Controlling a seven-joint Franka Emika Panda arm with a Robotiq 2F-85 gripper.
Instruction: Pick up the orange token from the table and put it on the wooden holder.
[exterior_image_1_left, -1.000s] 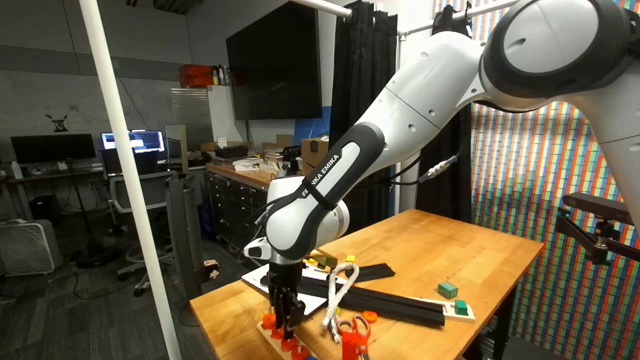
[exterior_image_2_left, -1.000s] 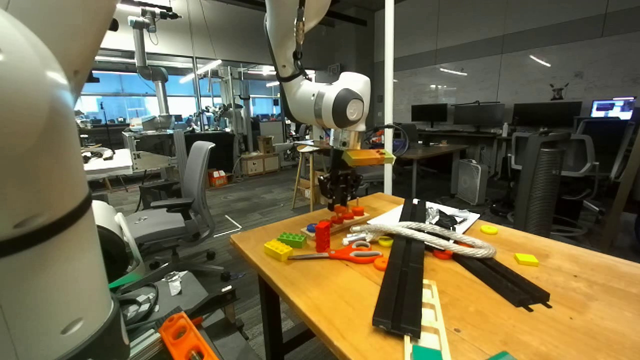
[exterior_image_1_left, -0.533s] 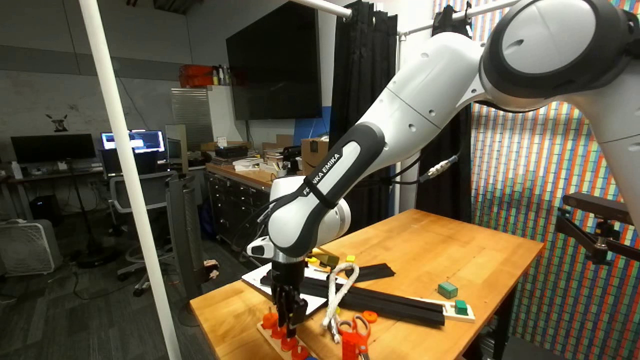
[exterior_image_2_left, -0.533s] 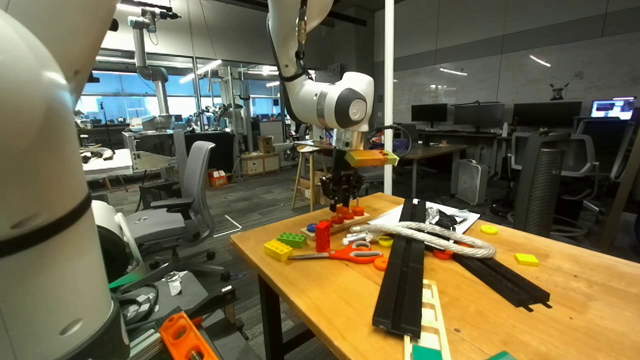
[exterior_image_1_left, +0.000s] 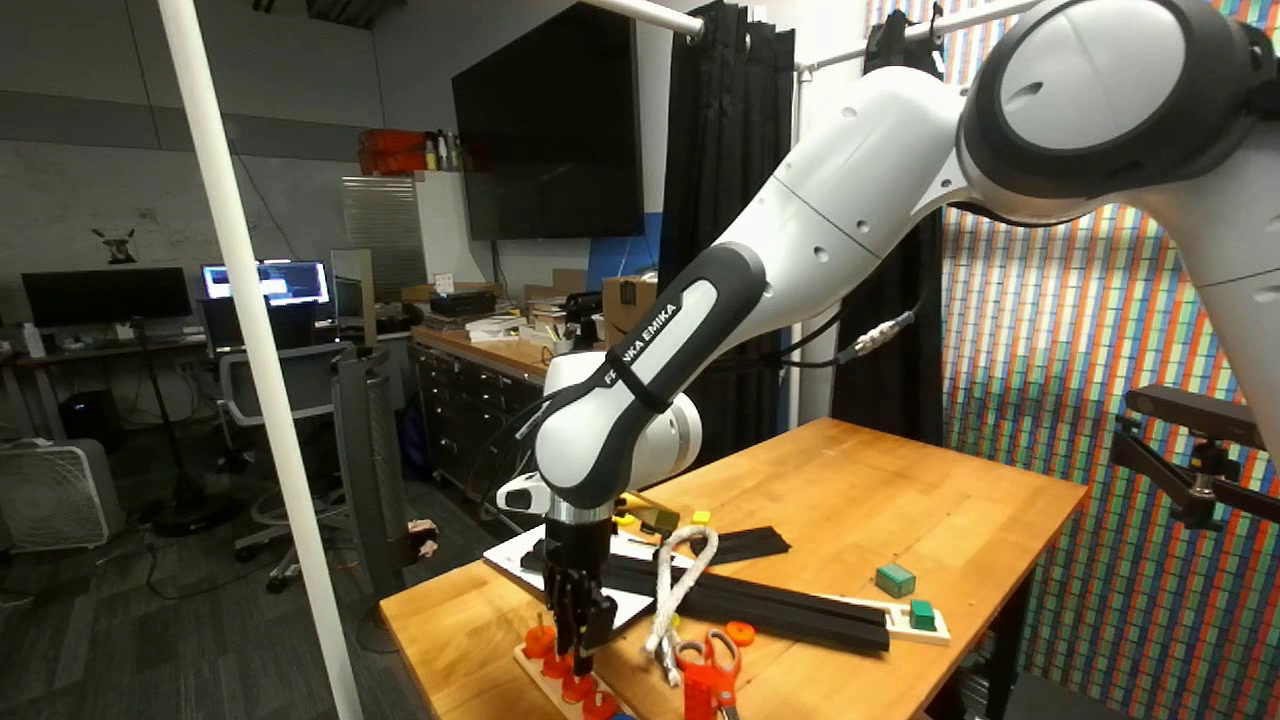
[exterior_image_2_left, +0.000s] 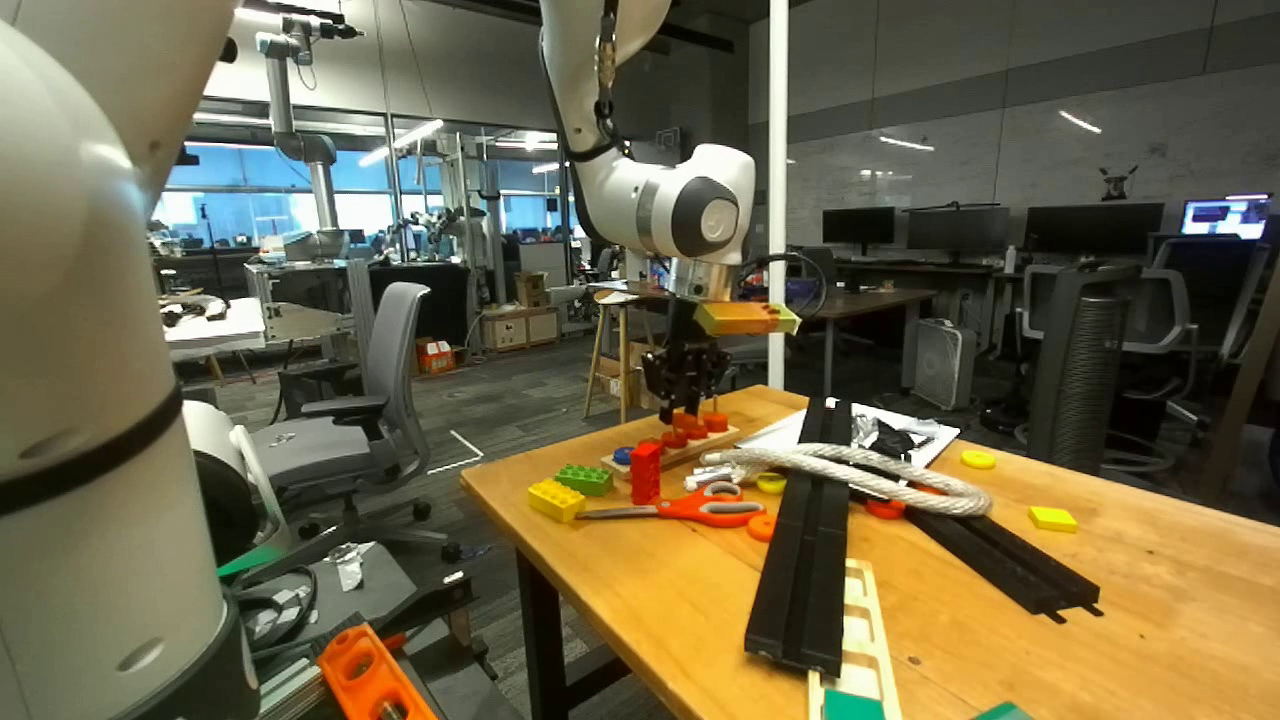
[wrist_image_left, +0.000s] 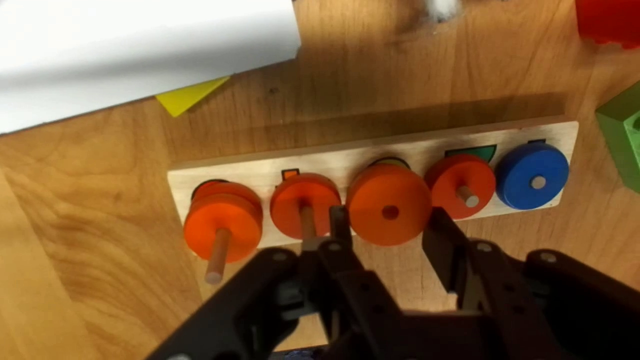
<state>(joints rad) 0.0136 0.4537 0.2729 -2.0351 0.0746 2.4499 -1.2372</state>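
"Two fingers (wrist_image_left: 341, 225) of the gripper (wrist_image_left: 389, 222), and what sits between them?"

"A round orange token (wrist_image_left: 387, 192). The fingers press it from both sides, so the gripper is closed on it."

"Where does that put it, against the wooden holder (wrist_image_left: 335, 162)?"

"Over it, about the middle of the row. The holder lies under the fingertips. The token shows a dark hole in its centre; whether it sits on a peg, I can't tell."

"To the left of the fingers, in the wrist view?"

"Just beside the left one, an orange disc (wrist_image_left: 287, 207) with a peg (wrist_image_left: 307, 222) standing through it. Farther left, stacked orange discs (wrist_image_left: 205, 225) around another peg."

"And to the right?"

"Just beside the right finger, a reddish disc (wrist_image_left: 450, 175) around its peg, then a blue disc (wrist_image_left: 525, 170) around the last one. Past the holder's end, well apart from the fingers, a green block (wrist_image_left: 620, 145)."

"Anything ahead of the fingertips?"

"A white sheet (wrist_image_left: 150, 45), off to the left, with something yellow (wrist_image_left: 187, 97) at its edge. A red block (wrist_image_left: 612, 20) is far off to the right. In both exterior views the gripper points down, and scissors (exterior_image_2_left: 680, 506) lie near it on the table (exterior_image_2_left: 640, 570), with a rope (exterior_image_2_left: 785, 460) close by."
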